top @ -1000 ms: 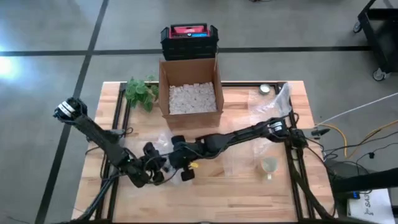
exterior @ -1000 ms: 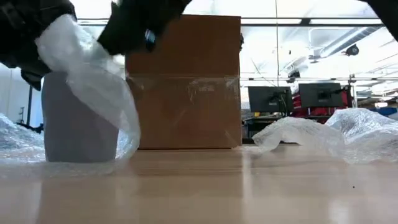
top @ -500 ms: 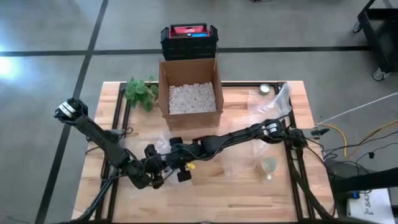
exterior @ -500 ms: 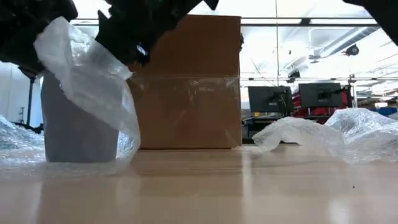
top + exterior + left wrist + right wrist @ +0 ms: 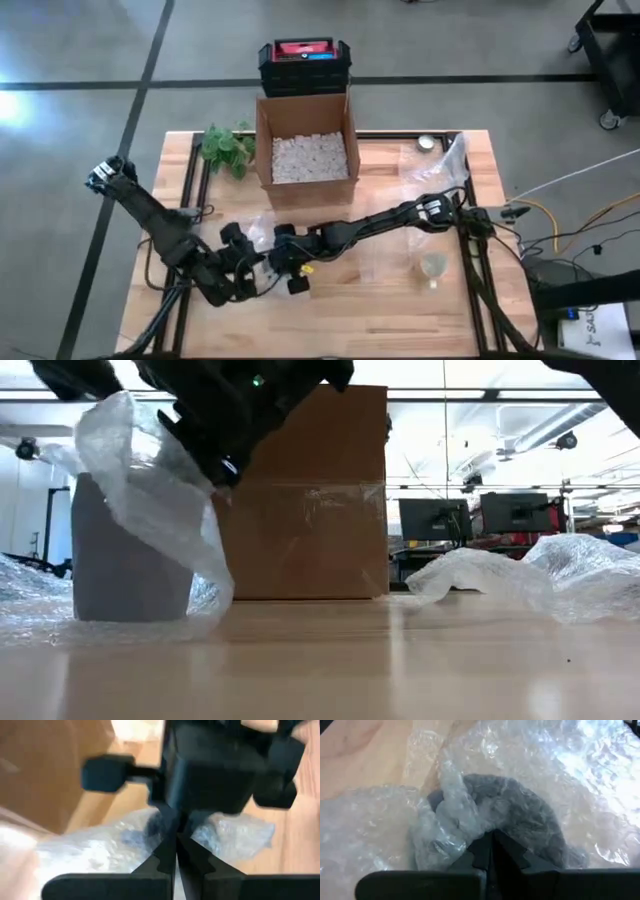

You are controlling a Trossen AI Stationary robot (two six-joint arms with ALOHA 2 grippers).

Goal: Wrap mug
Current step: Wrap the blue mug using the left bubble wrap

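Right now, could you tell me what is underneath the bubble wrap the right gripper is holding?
A grey mug stands upright under the bubble wrap, which drapes over its top and one side. Its opening, and any handle, are covered. The right gripper is shut on the wrap, and the left gripper is shut beside the mug.

No text, label, brand or number can be read in any view, except a few letters on the white item at the right edge of the high view.

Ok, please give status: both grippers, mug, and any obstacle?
Left gripper shut, beside mug. Right gripper shut on bubble wrap, over grey mug. Mug upright, partly draped. Cardboard box behind, apart.
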